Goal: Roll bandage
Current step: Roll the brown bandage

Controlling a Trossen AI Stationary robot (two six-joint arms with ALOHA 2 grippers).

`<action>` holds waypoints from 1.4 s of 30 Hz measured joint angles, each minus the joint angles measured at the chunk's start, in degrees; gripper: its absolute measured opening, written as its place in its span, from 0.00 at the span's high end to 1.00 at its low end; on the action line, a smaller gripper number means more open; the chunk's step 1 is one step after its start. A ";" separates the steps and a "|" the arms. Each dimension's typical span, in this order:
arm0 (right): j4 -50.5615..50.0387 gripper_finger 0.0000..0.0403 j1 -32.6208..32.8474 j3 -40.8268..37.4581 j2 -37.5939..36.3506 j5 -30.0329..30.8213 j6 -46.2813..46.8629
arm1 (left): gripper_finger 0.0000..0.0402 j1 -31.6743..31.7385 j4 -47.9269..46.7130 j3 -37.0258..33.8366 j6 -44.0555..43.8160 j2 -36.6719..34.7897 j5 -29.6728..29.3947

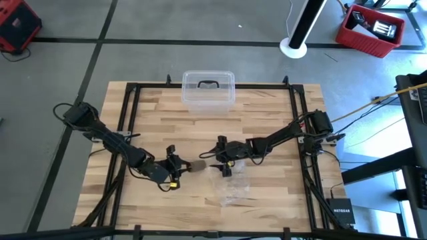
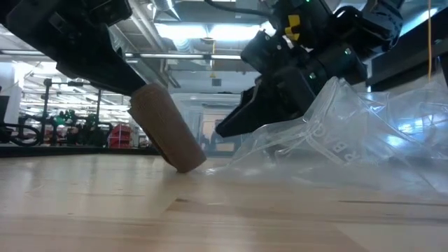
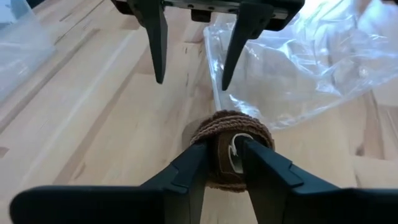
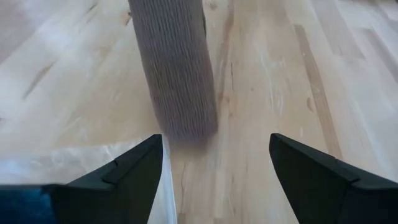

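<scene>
The bandage point(image 1: 195, 165) is wound into a short brown roll at the table's middle. In the low view the roll point(image 2: 168, 129) is tilted, its lower end on the wood. My left gripper point(image 1: 177, 167) is shut on the roll's upper end. My right gripper point(image 1: 215, 160) is open and empty. It faces the roll's free end from the table's right side, with its fingers point(image 3: 158, 50) a little short of the roll. The right wrist view shows the roll point(image 4: 177, 74) ahead of the open fingers. My left gripper pinches the near end of the roll point(image 3: 229, 152) between its two fingers point(image 3: 199, 168). The fingers come from the table's left, slanting down, and lie along the roll. The roll is tilted, with its far lower end point(image 2: 185, 164) resting on the table.
A crinkled clear plastic bag point(image 1: 230, 190) lies just near-right of the roll, under my right gripper. A clear plastic box with a dark handle point(image 1: 208, 90) stands at the table's far middle. Black frame rails point(image 1: 130, 127) run along the table's sides.
</scene>
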 joint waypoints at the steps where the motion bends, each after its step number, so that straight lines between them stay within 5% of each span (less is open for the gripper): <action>1: -0.07 0.26 0.00 0.27 0.00 -0.18 -0.11 | 0.75 0.09 0.00 0.00 -0.14 0.00 0.00; 13: -3.50 0.26 0.00 1.32 0.00 -0.18 0.08 | 0.56 1.70 -0.40 0.00 -3.40 -0.88 1.15; 26: -3.74 0.26 0.00 1.32 0.00 -0.20 0.21 | 0.61 0.91 -9.64 0.70 -4.02 -14.75 0.81; 42: -10.33 0.26 0.68 1.30 -8.33 -4.72 1.66 | 0.63 2.88 -7.31 0.70 -7.01 -12.70 -1.81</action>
